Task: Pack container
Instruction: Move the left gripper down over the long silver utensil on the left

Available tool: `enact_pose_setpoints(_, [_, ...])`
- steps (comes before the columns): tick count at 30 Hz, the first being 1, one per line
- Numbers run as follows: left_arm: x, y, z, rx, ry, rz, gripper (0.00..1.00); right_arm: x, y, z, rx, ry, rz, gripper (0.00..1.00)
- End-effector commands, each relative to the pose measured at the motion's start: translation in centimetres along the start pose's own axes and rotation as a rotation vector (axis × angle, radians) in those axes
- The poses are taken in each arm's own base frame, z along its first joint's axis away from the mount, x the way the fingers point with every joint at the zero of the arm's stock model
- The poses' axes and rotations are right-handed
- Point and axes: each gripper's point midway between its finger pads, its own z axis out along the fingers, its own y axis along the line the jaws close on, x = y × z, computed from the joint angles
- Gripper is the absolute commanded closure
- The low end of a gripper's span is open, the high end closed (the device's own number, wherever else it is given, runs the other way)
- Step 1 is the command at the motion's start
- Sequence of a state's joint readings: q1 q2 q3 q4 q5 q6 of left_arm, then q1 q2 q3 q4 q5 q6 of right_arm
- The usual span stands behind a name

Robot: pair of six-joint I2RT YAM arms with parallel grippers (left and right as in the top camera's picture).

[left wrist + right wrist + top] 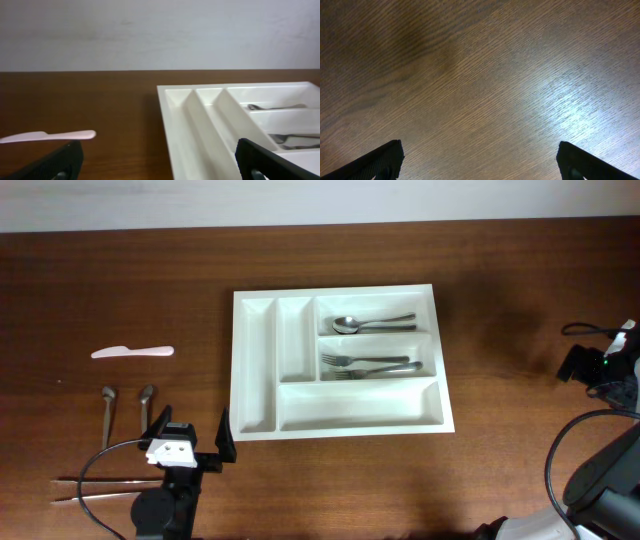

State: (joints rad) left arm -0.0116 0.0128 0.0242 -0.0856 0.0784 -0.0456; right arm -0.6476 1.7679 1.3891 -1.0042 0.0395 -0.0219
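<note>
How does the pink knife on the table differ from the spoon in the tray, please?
The knife is pale pink; the spoon is shiny metal. The knife lies on the bare table, left of the tray; the spoon sits in the tray's top wide compartment. Both lie flat, lengthwise left to right.

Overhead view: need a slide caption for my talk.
White plastic cutlery tray on brown wooden table holds metal spoon and two forks; pale pink knife, two spoons and pale sticks lie outside.

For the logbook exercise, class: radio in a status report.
Left end effector, right end effector open, empty. Container holds spoon, forks. Pink knife, two spoons outside; nothing blocking.
</note>
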Motion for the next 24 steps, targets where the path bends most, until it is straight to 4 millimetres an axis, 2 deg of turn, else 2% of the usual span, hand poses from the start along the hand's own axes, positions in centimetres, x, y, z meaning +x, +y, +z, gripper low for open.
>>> enact_pose_setpoints(1, [-0.7,-0.6,-0.2,0.034,-0.012,-0.08,0.01,-0.3,0.1,-0.6,-0.009,-0.021,0.013,0.01])
enact_pose_setpoints(6, [-3.3,0.7,-1.5,-0.048,0.044,-0.089,0.01,-0.3,0.1,-0.6,-0.009,-0.021,0.013,0.01])
enact_pose_setpoints(10, [-7.0,3.3,-3.2,-0.205,0.14,-0.101,0.01,-0.3,0.1,-0.6,-0.009,-0.021,0.013,0.01])
enact_pose_setpoints(12, [-9.1,3.9,-3.6,-0.245,0.187,-0.109,0.01,-0.3,0.1,-0.6,-0.009,-0.02,0.013,0.01])
enact_pose_setpoints(16, [-12.7,2.8,-2.7,-0.176,0.254,-0.116,0.01,-0.3,0.1,-0.6,-0.009,-0.021,0.013,0.01])
enact_pose_setpoints(18, [-12.3,2.0,-2.3,-0.127,0.322,-0.134,0.01,-0.3,0.1,-0.6,-0.009,-0.02,0.013,0.01])
enact_pose_setpoints(19, [-11.8,2.2,-2.1,-0.138,0.357,-0.134,0.01,-0.3,0.1,-0.6,-0.009,-0.021,0.013,0.01])
enact_pose_setpoints(21, [-11.2,3.1,-1.8,-0.182,0.393,-0.141,0.01,-0.3,0.1,-0.6,-0.009,-0.021,0.013,0.01])
enact_pose_setpoints(24, [-11.6,6.2,-2.3,-0.396,0.413,-0.354,0.01,-0.3,0.1,-0.6,-0.009,-0.021,0.013,0.01])
